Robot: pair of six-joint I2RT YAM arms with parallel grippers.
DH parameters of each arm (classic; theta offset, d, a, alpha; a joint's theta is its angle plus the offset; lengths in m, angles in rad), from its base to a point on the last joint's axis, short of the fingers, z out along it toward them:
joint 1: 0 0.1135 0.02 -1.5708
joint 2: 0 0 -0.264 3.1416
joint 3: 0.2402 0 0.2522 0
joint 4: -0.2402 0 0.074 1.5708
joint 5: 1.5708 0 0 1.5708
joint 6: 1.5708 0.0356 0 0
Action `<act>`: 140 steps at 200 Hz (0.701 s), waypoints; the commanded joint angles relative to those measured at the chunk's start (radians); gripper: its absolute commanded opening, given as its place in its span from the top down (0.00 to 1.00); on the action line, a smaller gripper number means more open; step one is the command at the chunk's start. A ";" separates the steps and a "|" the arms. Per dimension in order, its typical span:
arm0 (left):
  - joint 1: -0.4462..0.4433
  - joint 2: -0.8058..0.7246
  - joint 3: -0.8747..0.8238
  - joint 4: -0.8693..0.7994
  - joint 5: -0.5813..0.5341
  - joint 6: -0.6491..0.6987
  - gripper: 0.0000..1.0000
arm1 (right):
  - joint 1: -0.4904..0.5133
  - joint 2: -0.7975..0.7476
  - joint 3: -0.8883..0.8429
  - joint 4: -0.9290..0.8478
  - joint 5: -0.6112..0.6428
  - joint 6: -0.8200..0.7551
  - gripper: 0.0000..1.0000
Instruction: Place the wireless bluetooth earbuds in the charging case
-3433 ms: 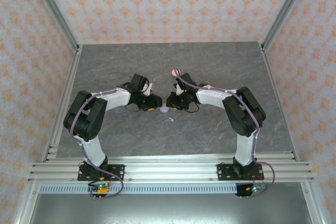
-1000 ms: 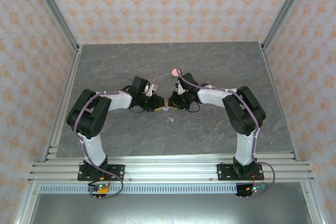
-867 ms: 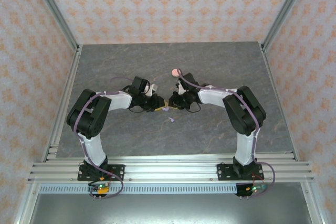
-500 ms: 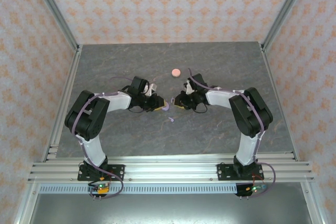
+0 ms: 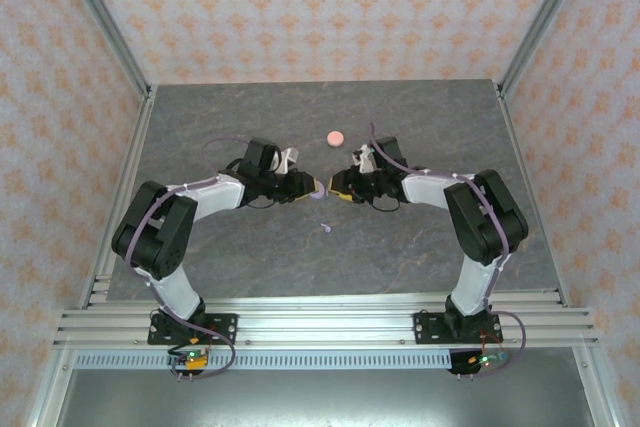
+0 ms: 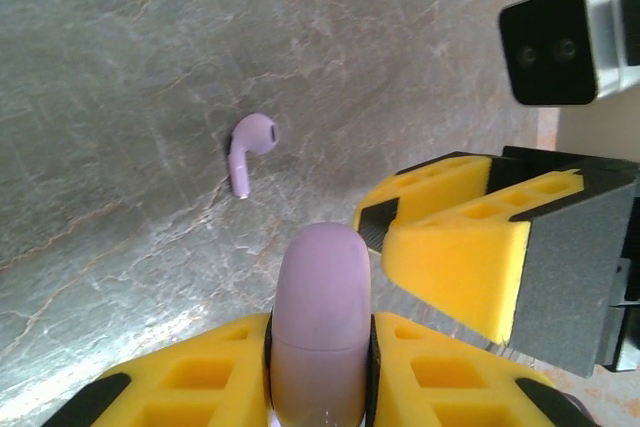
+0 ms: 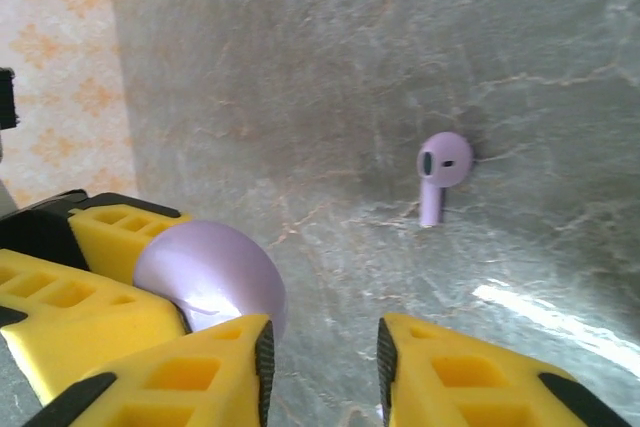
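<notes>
Left jaws clamp lavender round plastic charging case (image 6: 320, 297); right jaws part-open, empty (should pinch lavender stemmed earbud (image 5: 326, 229), at case's 6 o'clock, by its head).

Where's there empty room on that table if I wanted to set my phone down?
Bare table behind the pink case, and near, between earbud and rail. Also along both side edges. Crowded at centre: left jaws grip the lavender case, right jaws close beside.

I see the grey stone-patterned table (image 5: 250, 117) carrying one lavender earbud (image 5: 326, 228) near its centre, and a pink round case (image 5: 335, 137) lying farther back.
</notes>
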 commanded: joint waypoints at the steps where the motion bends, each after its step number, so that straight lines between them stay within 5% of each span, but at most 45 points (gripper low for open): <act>1: -0.008 -0.057 -0.004 0.050 0.033 -0.013 0.73 | -0.017 -0.045 -0.013 0.120 -0.072 0.031 0.61; 46: -0.008 -0.088 0.003 0.061 0.052 -0.022 0.72 | -0.042 -0.062 -0.020 0.199 -0.163 0.057 0.51; 140: -0.010 -0.134 0.037 0.099 0.089 -0.062 0.72 | -0.065 -0.081 -0.018 0.310 -0.251 0.112 0.49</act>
